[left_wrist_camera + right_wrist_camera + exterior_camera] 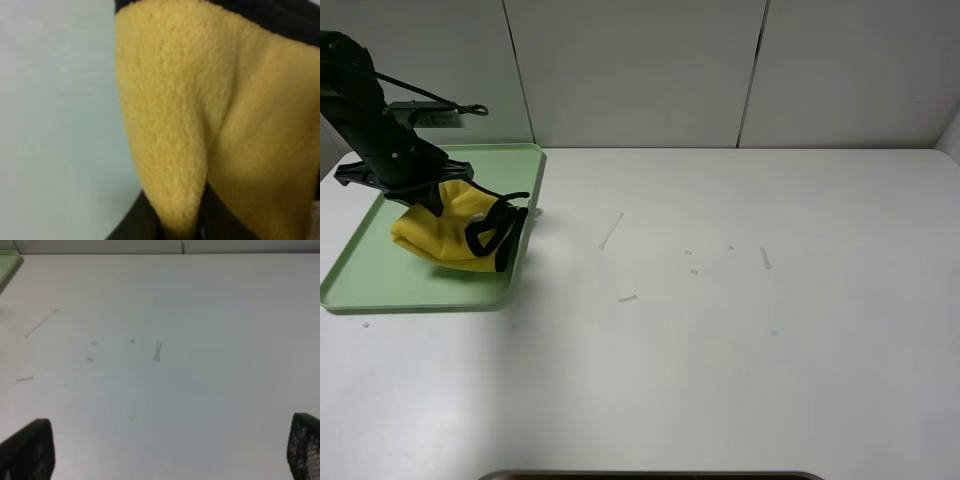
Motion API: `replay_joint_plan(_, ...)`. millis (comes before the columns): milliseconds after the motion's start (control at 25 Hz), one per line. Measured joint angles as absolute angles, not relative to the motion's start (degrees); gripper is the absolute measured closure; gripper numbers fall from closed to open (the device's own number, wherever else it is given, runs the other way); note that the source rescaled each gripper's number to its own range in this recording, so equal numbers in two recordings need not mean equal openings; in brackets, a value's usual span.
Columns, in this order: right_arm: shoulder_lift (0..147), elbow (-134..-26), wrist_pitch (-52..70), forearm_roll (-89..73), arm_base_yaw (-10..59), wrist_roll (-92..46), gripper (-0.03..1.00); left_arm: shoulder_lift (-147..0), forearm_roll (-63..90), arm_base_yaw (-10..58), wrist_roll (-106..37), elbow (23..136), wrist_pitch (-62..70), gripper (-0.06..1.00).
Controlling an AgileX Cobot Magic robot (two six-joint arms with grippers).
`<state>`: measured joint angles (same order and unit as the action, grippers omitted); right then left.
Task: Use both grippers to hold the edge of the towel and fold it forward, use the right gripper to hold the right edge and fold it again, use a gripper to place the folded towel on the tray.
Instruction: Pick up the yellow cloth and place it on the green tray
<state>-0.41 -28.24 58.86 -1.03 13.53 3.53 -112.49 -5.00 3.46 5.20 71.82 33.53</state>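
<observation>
You were on the last step: left gripper (436,207) clamped on the folded towel (445,235), held over the tray (380,285). Right gripper (170,450) fingers stood apart. Next likely needed lowering, then release.

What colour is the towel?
Yellow; the towel shows best in the left wrist view.

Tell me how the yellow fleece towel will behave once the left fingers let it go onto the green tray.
The yellow fleece towel bulges and droops around the left gripper, so it is probably floppy and will slump, perhaps loosening its fold. Its fuzzy pile suggests it will likely grip rather than slide on the green plastic tray. It looks light, so it may cling to opening fingers.
</observation>
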Motion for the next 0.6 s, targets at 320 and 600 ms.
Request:
replay_joint_plan(320,-0.41,-28.24,58.86,-1.03,13.53,3.53,-0.03,-112.49,-5.12,-0.37,4.26,71.82,33.37,0.87)
replay_joint_plan(600,-0.41,-28.24,58.86,-1.03,13.53,3.53,-0.03,-112.49,-5.12,-0.42,3.82,71.82,33.37,0.10)
